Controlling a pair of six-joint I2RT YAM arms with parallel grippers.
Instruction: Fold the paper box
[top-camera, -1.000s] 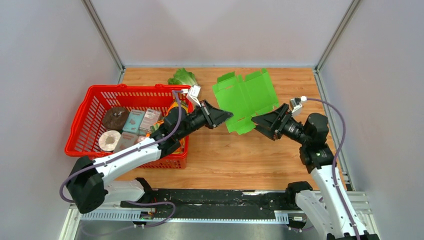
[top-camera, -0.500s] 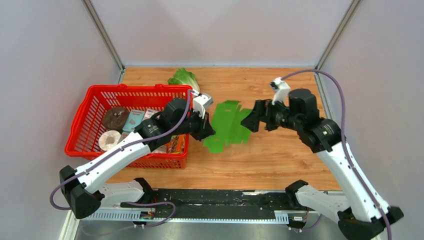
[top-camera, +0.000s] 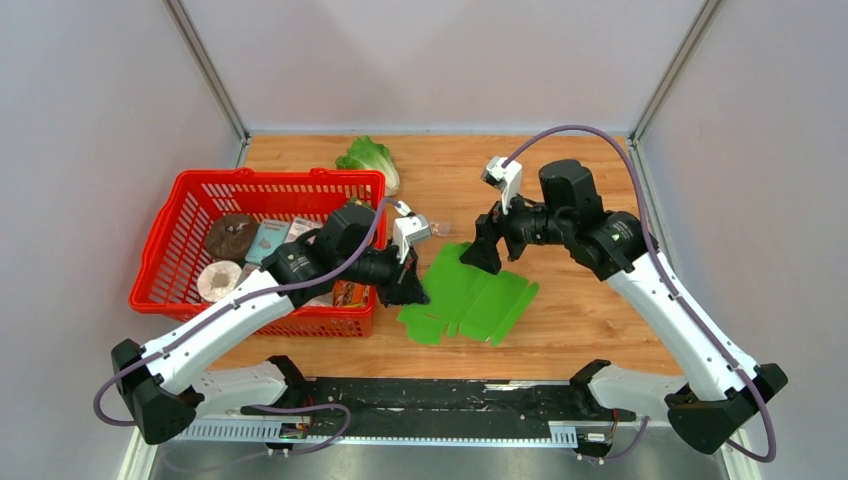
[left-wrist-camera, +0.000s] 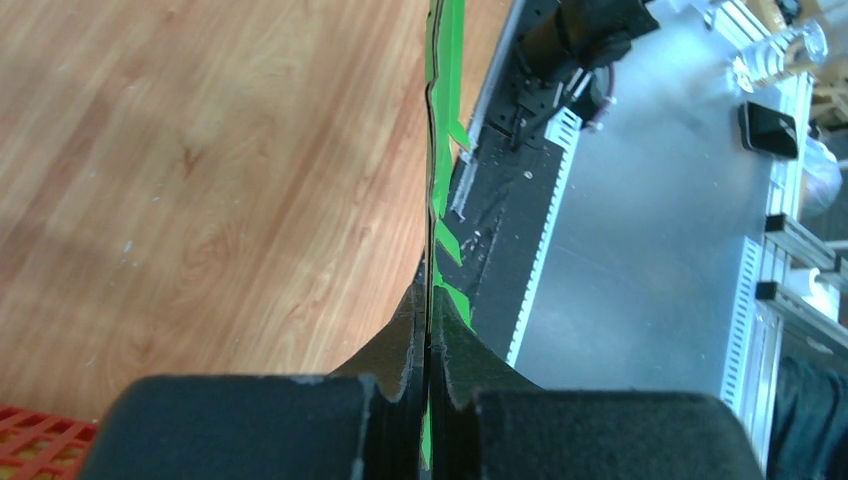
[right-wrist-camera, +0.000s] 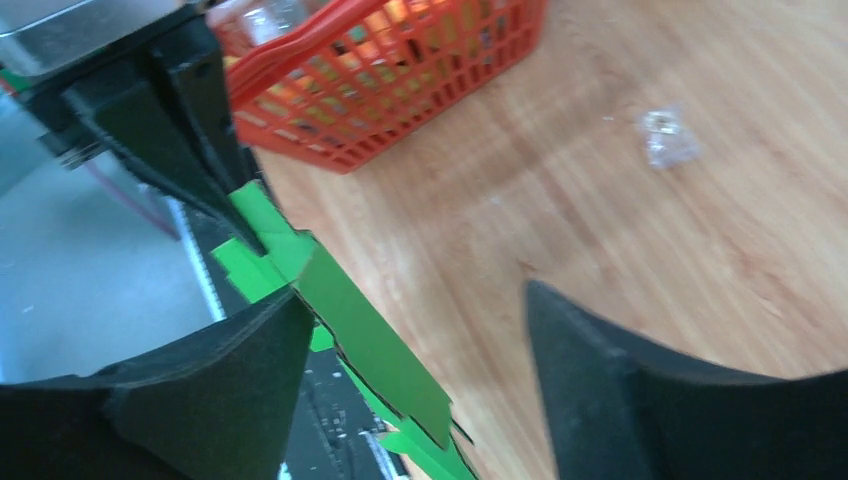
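Observation:
The paper box is a bright green die-cut card sheet, held in the air near the table's front middle. My left gripper is shut on its left edge; in the left wrist view the sheet runs edge-on between the closed fingers. My right gripper is open just above the sheet's far edge and holds nothing. In the right wrist view the green card lies beside the left finger, with a wide gap to the other finger.
A red basket with several grocery items stands at the left, against my left arm. A pale green lettuce lies at the back. A small clear wrapper lies on the wood. The rail runs along the front edge.
My right gripper stayed open and moved left and up. My left gripper carried the sheet toward the front and lower; it still hangs from the left gripper alone.

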